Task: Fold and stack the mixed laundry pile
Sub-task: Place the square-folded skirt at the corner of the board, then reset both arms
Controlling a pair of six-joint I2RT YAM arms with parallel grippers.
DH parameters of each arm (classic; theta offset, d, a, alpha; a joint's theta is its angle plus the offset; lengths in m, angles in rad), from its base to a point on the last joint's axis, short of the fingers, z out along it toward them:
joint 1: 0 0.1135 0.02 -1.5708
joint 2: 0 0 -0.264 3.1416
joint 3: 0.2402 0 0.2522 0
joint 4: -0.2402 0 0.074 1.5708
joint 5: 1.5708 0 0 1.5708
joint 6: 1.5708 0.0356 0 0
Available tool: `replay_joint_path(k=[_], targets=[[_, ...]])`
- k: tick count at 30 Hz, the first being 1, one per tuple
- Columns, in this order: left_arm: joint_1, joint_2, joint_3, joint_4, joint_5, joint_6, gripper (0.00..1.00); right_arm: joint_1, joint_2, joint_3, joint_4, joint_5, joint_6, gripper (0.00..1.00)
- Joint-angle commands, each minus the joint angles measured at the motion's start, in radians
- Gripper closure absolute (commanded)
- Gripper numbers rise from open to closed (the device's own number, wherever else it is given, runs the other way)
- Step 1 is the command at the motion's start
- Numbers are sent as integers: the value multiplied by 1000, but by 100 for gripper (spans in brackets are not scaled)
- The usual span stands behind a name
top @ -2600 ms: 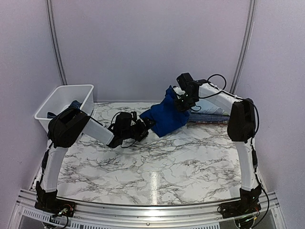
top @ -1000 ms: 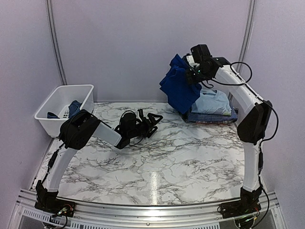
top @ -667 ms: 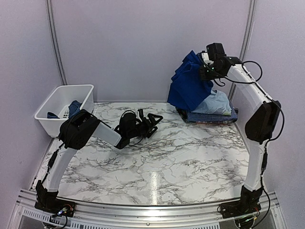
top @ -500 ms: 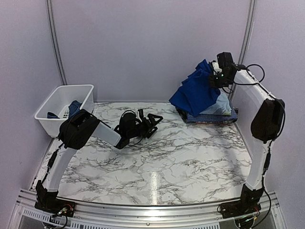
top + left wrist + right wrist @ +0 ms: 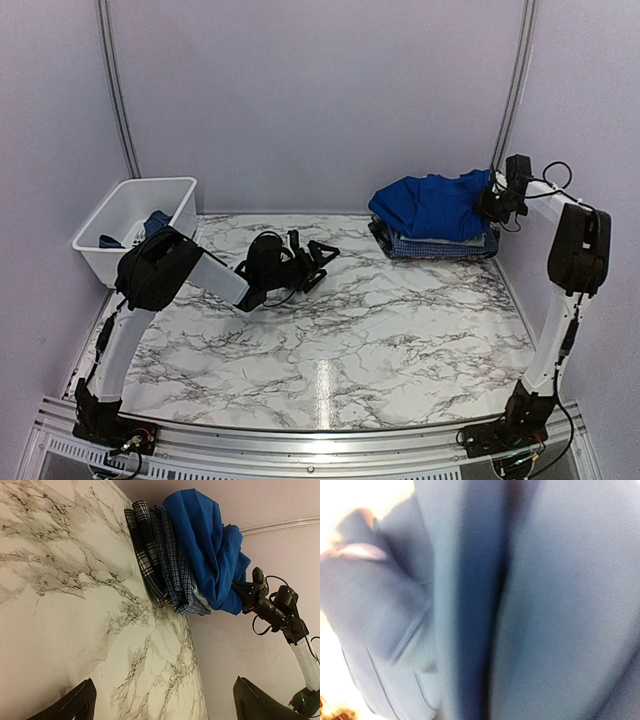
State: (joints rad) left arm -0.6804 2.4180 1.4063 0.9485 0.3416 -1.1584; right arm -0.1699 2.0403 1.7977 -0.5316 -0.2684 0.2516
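Observation:
A royal blue garment lies draped over the stack at the back right. In the left wrist view it covers a light blue T-shirt edge, a navy small-check shirt and a black-and-white plaid piece at the bottom. My right gripper is at the blue garment's right edge, touching the cloth. Its own camera shows only blurred blue fabric, so its jaws are hidden. My left gripper rests low on the marble table, open and empty, its fingertips far apart.
A white plastic bin stands at the back left with dark blue cloth inside. The side wall is close behind my right arm. The stack sits near the table's back right corner.
My right arm swung the blue garment from hanging in the air rightward and down onto the stack, where it now lies spread. The left arm stayed still.

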Motion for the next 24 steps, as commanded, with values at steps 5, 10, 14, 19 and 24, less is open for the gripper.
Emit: replay_joint_path(k=[5, 10, 14, 19, 24], targets=[[24, -102, -49, -123, 21, 77, 1, -34, -48, 74, 62, 84, -24, 20], [30, -194, -55, -301, -1, 205, 1, -35, -51, 186, -25, 175, -104, 15], [30, -290, -24, -546, -60, 356, 1, -34, -87, 180, -15, 108, -121, 17], [30, -388, 111, -989, -201, 577, 1, -23, -121, 141, -27, -67, -118, 18], [46, -488, 270, -1311, -316, 743, 1, -6, -237, 14, 32, -230, -125, 6]])
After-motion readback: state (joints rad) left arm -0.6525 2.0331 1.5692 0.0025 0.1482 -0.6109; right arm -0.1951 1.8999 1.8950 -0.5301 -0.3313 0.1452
